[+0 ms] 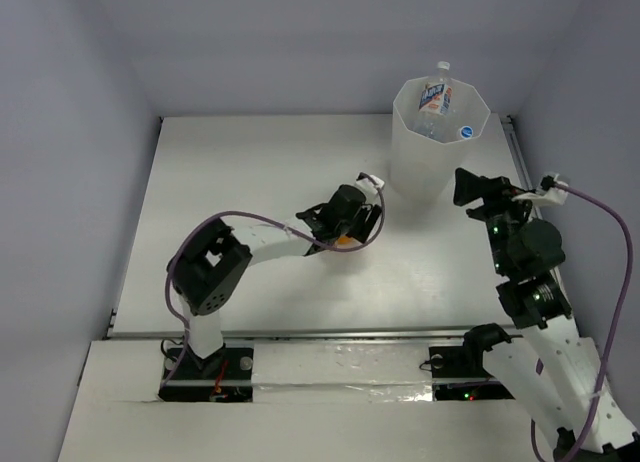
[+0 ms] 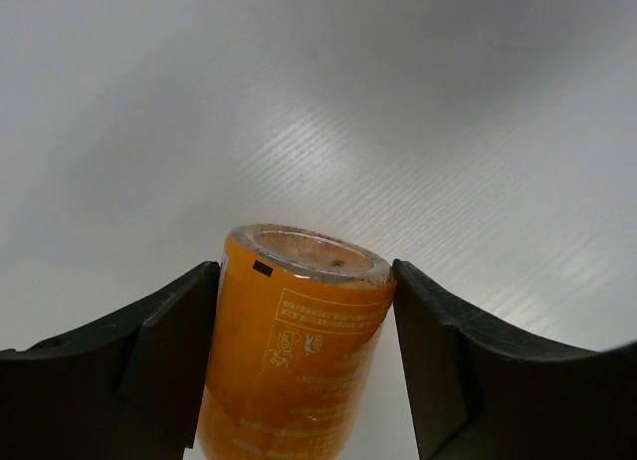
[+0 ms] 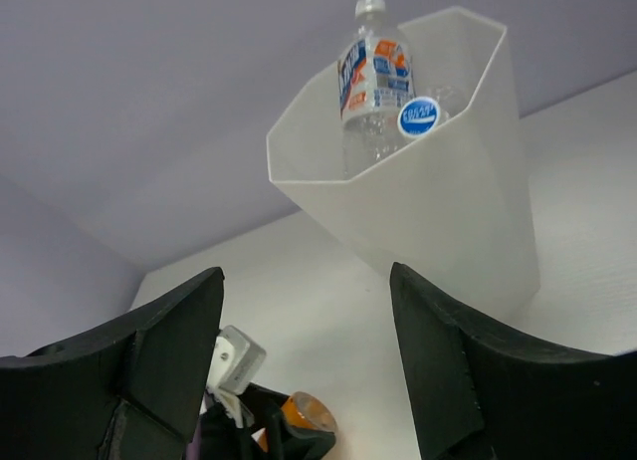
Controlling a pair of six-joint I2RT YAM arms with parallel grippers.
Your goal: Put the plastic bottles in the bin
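Note:
My left gripper [image 1: 352,225] is shut on a stubby orange bottle [image 1: 345,241] at mid-table, left of the bin. In the left wrist view the orange bottle [image 2: 297,350] sits between both fingers of the left gripper [image 2: 305,281], which touch its sides. The translucent white bin [image 1: 413,165] stands at the back right. A clear bottle with a white, red and blue label [image 1: 436,94] sticks out of it, beside a blue cap [image 1: 465,133]. My right gripper [image 1: 470,188] is open and empty just right of the bin. The right wrist view shows the bin [image 3: 448,211], the labelled bottle [image 3: 372,74] and the orange bottle [image 3: 305,416].
White walls close in the table on the left, back and right. The table's raised front edge [image 1: 330,333] runs just behind both arm bases. A purple cable [image 1: 600,210] trails from the right wrist.

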